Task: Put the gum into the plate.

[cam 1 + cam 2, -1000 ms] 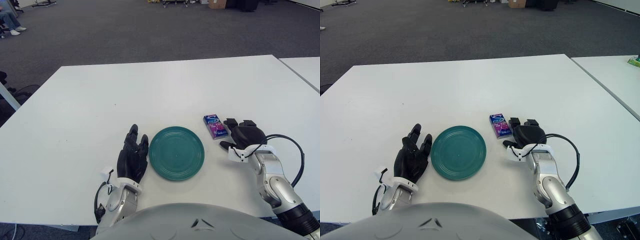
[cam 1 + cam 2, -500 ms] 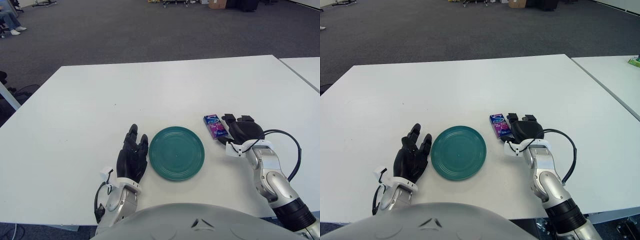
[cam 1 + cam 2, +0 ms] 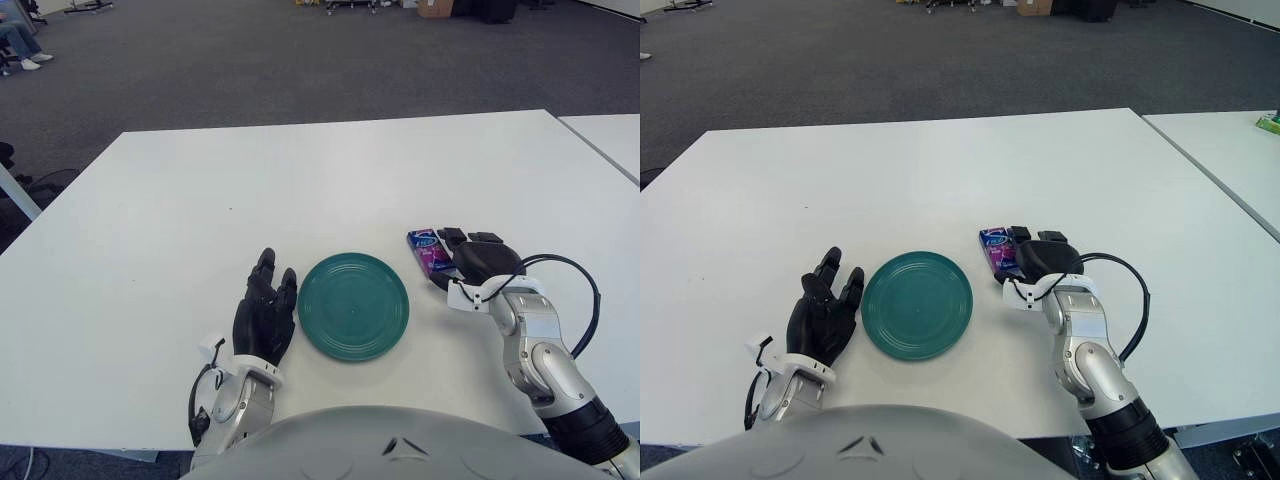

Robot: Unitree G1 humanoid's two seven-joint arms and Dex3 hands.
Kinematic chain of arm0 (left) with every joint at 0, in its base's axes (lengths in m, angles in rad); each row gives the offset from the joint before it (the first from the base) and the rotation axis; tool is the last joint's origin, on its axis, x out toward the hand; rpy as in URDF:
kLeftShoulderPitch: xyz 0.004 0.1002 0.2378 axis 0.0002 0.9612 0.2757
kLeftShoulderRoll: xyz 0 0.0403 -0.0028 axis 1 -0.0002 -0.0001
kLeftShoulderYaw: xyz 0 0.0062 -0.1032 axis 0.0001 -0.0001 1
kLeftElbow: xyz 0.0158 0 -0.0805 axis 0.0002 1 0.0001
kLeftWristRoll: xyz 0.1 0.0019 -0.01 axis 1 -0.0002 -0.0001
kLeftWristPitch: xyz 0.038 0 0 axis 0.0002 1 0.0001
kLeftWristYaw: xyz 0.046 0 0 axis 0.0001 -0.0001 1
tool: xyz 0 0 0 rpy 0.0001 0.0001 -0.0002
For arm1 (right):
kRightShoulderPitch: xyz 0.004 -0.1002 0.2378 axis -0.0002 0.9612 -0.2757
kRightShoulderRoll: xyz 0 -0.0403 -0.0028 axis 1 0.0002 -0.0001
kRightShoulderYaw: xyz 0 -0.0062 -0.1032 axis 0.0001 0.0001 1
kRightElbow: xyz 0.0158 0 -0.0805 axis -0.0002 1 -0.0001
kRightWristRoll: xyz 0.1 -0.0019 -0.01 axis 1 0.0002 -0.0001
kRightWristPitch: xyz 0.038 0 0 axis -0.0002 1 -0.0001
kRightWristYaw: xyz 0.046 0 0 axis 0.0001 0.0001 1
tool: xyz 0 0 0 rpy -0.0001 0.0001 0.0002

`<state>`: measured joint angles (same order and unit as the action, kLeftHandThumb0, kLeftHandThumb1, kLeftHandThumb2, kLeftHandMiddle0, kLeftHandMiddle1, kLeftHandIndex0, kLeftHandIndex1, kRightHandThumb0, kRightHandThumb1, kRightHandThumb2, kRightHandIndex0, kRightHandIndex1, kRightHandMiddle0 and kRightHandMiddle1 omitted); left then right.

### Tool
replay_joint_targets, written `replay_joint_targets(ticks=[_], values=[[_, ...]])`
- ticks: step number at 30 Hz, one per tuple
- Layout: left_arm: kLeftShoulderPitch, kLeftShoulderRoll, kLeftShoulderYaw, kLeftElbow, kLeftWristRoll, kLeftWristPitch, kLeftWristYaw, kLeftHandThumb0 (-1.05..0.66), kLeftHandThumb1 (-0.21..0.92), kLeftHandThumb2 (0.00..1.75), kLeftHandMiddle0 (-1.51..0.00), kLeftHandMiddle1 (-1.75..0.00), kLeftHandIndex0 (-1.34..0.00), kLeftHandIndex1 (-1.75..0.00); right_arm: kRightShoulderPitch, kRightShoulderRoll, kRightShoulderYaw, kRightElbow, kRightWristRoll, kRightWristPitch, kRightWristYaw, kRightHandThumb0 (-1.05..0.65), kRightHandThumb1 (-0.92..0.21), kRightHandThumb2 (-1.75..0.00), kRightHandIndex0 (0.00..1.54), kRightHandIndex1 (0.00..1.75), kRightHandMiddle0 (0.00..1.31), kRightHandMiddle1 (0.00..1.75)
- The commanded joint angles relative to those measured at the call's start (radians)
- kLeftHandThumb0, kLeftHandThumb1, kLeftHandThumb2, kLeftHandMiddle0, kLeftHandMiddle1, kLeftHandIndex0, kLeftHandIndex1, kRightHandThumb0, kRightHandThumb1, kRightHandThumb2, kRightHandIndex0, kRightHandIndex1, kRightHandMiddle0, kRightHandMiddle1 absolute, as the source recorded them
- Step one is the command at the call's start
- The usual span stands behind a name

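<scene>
Gum [image 3: 428, 250]: flat on the white counter [image 3: 200, 200], right of the green plate [image 3: 353, 305], long axis running away, slightly leftward. Right hand [image 3: 478, 258]: against its right edge, fingers nearly fully spread, grasp uncertain. Left hand [image 3: 265, 315]: fingers extended, left of plate.

A white table [image 3: 300, 190] is carrying everything here. A round green plate [image 3: 353, 305] is lying flat on it near the front edge, and a small blue-and-purple gum pack [image 3: 428, 250] is lying flat on the tabletop just right of the plate.
</scene>
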<state>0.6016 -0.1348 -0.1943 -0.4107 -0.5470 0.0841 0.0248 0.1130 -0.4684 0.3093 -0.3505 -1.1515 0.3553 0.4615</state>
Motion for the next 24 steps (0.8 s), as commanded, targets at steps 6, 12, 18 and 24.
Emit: replay_joint_targets(ticks=[6,12,18,24], values=[[0.01,-0.014,0.013,-0.003,-0.043,0.02,-0.019,-1.0,0.92,0.87,-0.03,0.0,0.0,-0.13,0.004,0.04,0.001,-0.021,0.029,0.007,0.034,-1.05,-0.92,-0.82,0.05,0.01,0.0,0.02],[0.007,-0.012,0.015,-0.005,-0.048,0.029,-0.017,-1.01,0.92,0.87,-0.03,0.0,0.0,-0.12,0.014,0.059,0.007,-0.024,0.038,-0.001,0.019,-1.05,-0.92,-0.78,0.0,0.0,0.0,0.0],[0.003,-0.015,0.02,-0.003,-0.055,0.035,-0.02,-1.01,0.92,0.89,-0.04,0.0,0.0,-0.12,0.014,0.071,0.014,-0.018,0.036,-0.013,-0.002,-1.05,-0.92,-0.77,0.0,0.0,0.0,0.0],[0.0,-0.017,0.024,0.002,-0.066,0.035,-0.026,-1.02,0.92,0.89,-0.04,0.0,0.0,-0.12,0.002,0.08,0.023,0.007,0.032,-0.018,-0.024,-1.05,-0.92,-0.78,0.0,0.0,0.0,0.0]])
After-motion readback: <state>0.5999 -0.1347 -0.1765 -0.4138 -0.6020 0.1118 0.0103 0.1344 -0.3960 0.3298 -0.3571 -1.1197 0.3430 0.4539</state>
